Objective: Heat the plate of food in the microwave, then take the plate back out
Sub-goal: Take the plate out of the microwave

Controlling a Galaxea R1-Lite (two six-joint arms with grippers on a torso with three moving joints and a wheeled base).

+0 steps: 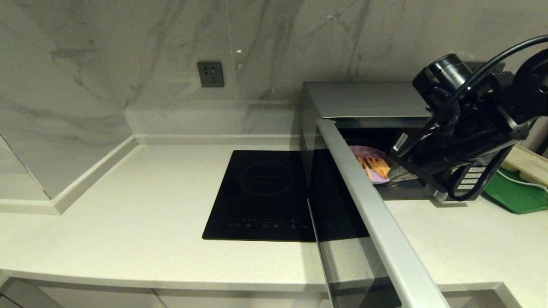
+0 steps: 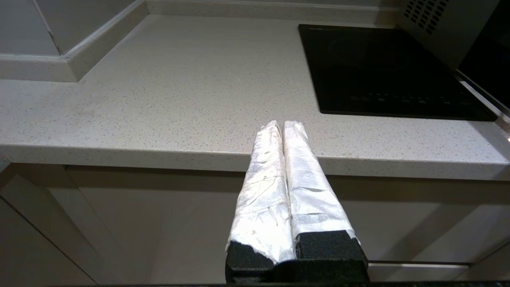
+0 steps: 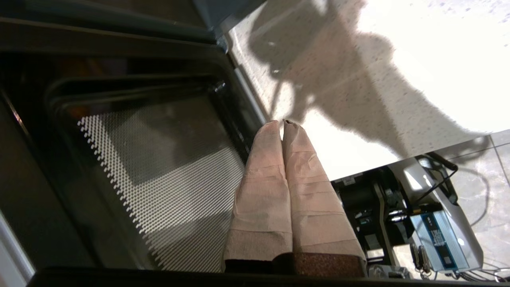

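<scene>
The silver microwave [image 1: 364,98] stands at the back right with its door [image 1: 376,214] swung wide open toward me. Inside the cavity lies the lilac plate [image 1: 365,153] with orange fries [image 1: 373,167]. My right gripper [image 1: 400,173] hangs at the cavity mouth, just right of the plate, shut and holding nothing. In the right wrist view its taped fingertips [image 3: 283,123] lie beside the door's meshed inner window [image 3: 159,167]; the plate is out of that view. My left gripper [image 2: 283,124] is shut and empty, parked low in front of the counter's front edge.
A black induction cooktop [image 1: 261,192] is set in the pale counter [image 1: 128,222] left of the microwave. A green tray [image 1: 518,192] with a white object [image 1: 526,164] lies at the far right. A wall socket [image 1: 210,74] sits on the marble backsplash.
</scene>
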